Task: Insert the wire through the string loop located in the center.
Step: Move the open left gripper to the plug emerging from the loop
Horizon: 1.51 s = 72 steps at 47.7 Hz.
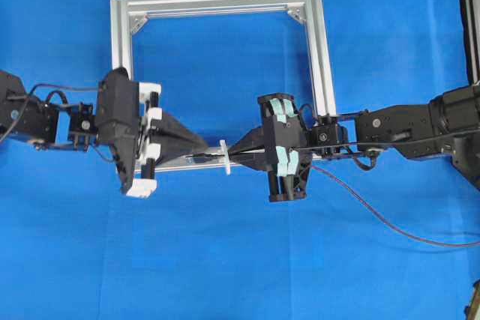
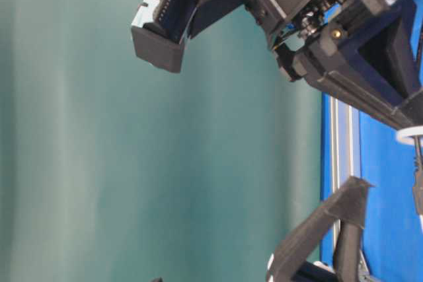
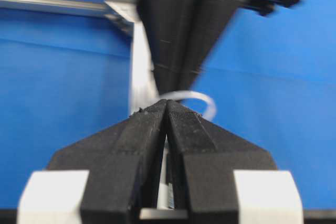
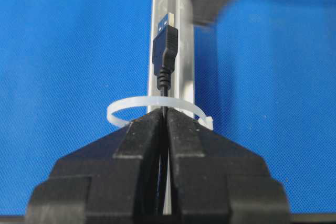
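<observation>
The white string loop (image 1: 225,157) stands upright on the near bar of the silver frame (image 1: 217,1). My right gripper (image 1: 234,151) is shut on the black wire (image 1: 375,211) right at the loop. In the right wrist view the gripper (image 4: 165,111) holds the wire just behind the loop (image 4: 121,109), and the wire's plug tip (image 4: 164,43) sticks out through it on the far side, over the bar. My left gripper (image 1: 206,148) faces it from the other side, shut, with its tips (image 3: 167,104) close to the loop (image 3: 205,99) and nothing seen between them.
The frame lies on a blue cloth. The wire's loose length trails across the cloth to the lower right edge (image 1: 450,241). A dark stand (image 1: 469,13) rises at the right edge. Both arms meet over the frame's near bar.
</observation>
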Each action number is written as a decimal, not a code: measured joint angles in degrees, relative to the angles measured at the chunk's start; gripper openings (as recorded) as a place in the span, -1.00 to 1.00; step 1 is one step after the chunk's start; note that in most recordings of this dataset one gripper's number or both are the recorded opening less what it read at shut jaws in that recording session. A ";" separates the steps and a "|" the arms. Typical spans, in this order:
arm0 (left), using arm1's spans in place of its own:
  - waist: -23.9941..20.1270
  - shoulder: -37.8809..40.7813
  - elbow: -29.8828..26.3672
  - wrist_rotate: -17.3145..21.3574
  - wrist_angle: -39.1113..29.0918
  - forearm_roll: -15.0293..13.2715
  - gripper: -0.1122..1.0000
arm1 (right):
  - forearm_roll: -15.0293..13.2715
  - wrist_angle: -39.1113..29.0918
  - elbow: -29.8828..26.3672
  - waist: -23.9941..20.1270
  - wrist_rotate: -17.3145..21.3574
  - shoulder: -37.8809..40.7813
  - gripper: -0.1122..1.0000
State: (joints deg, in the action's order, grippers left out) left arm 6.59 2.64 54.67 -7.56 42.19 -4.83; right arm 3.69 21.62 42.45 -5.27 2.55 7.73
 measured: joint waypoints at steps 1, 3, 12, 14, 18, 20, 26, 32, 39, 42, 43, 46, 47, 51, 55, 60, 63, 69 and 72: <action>0.18 0.00 0.00 0.00 -0.09 0.00 -0.80 | 0.00 0.00 0.00 0.00 0.00 0.00 -0.84; 0.18 0.00 0.00 0.00 -0.09 0.00 -0.80 | 0.00 0.00 0.00 0.00 0.00 0.00 -0.84; -0.09 0.00 -0.09 0.00 -0.26 0.00 -0.80 | 0.00 0.00 0.00 -0.18 0.09 0.00 -0.84; -0.18 0.00 0.00 -0.09 -0.26 0.00 -0.80 | -0.09 0.00 0.00 -0.26 0.00 0.00 -0.84; -0.44 0.00 0.00 0.18 -0.53 -0.09 -0.80 | -0.09 0.00 0.00 -0.44 0.00 0.00 -0.84; -0.44 0.00 0.00 0.26 -0.62 -0.09 -0.80 | -0.09 0.00 0.00 -0.44 0.00 0.00 -0.84; -0.44 0.00 0.00 0.26 -0.62 0.00 -0.79 | 0.00 0.00 0.00 -0.44 -0.09 0.00 -0.84; -0.44 0.00 0.00 0.62 -0.70 0.00 -0.57 | -0.09 0.00 0.00 -0.44 -0.09 0.00 -0.84; 0.09 0.00 -0.09 0.53 -0.70 0.00 0.21 | -0.09 0.00 0.00 -0.44 -0.09 0.00 -0.84; 0.62 0.00 -0.18 0.53 -0.97 0.00 0.52 | -0.09 0.00 0.00 -0.44 -0.09 0.00 -0.84; 0.79 0.00 -0.26 0.44 -1.05 0.00 0.61 | -0.09 0.00 0.00 -0.44 -0.09 0.00 -0.84; 1.05 0.00 -0.44 0.26 -1.32 0.00 0.81 | -0.09 0.09 0.00 -0.44 -0.09 0.00 -0.84; 1.05 0.00 -0.53 0.09 -1.41 0.00 0.85 | -0.09 0.00 0.00 -0.44 -0.09 0.00 -0.84; 1.05 0.00 -0.70 -0.09 -2.29 0.00 0.87 | -0.09 0.00 0.00 -0.35 -0.09 0.00 -0.84; 1.05 0.09 -0.79 -0.09 -3.16 0.00 0.86 | 0.00 0.00 0.00 -0.35 -0.09 0.00 -0.84; 1.05 0.35 -1.32 -0.09 -4.13 0.00 0.86 | -0.09 0.00 0.00 -0.44 -0.09 0.00 -0.84; 1.05 1.05 -1.76 -0.09 -4.75 0.00 0.86 | -0.09 0.00 0.00 -0.44 -0.09 0.00 -0.84; 1.05 3.87 -2.64 -0.09 -5.45 0.00 0.86 | -0.09 0.00 0.00 -0.44 -0.09 0.00 -0.84; 0.97 5.54 -3.08 -0.09 -5.62 0.00 0.86 | 0.00 0.00 0.00 -0.44 -0.09 0.00 -0.84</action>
State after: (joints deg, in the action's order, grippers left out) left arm 7.56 8.17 51.59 -7.65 36.56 -4.83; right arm 3.69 21.62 42.45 -5.71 2.46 7.73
